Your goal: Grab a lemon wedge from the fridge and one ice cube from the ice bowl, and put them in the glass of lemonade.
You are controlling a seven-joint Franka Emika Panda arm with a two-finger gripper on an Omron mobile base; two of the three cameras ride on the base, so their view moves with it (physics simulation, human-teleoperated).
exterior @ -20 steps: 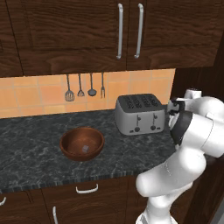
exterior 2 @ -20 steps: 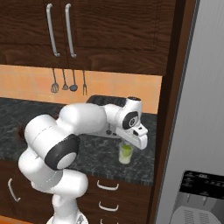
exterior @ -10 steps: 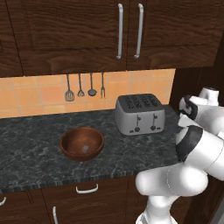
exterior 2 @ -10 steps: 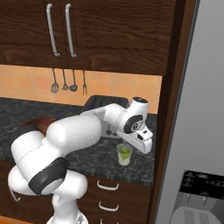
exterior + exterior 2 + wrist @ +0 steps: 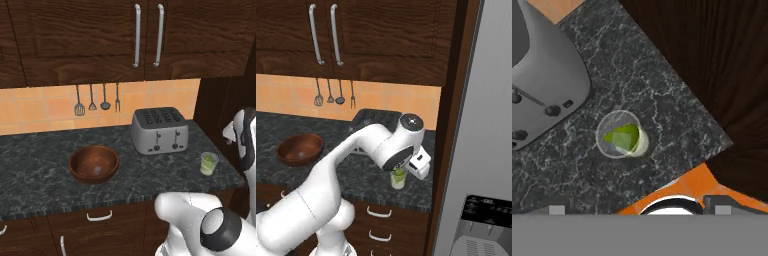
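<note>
1. The glass of lemonade point(image 5: 208, 163) stands upright on the dark stone counter point(image 5: 35, 165), just right of the grey toaster point(image 5: 159, 130) and nearer the front edge.
2. Seen from above, a lemon wedge point(image 5: 624, 137) lies inside the glass.
3. The ice bowl point(image 5: 93, 163) sits on the counter well left of the toaster; one ice cube point(image 5: 98, 170) rests in it.
4. The gripper point(image 5: 640, 209) hangs above the counter's front edge beside the glass, jaws spread wide, holding nothing.
5. The fridge point(image 5: 483, 150) stands right of the toaster, beyond a dark wood panel point(image 5: 453, 125).
</note>
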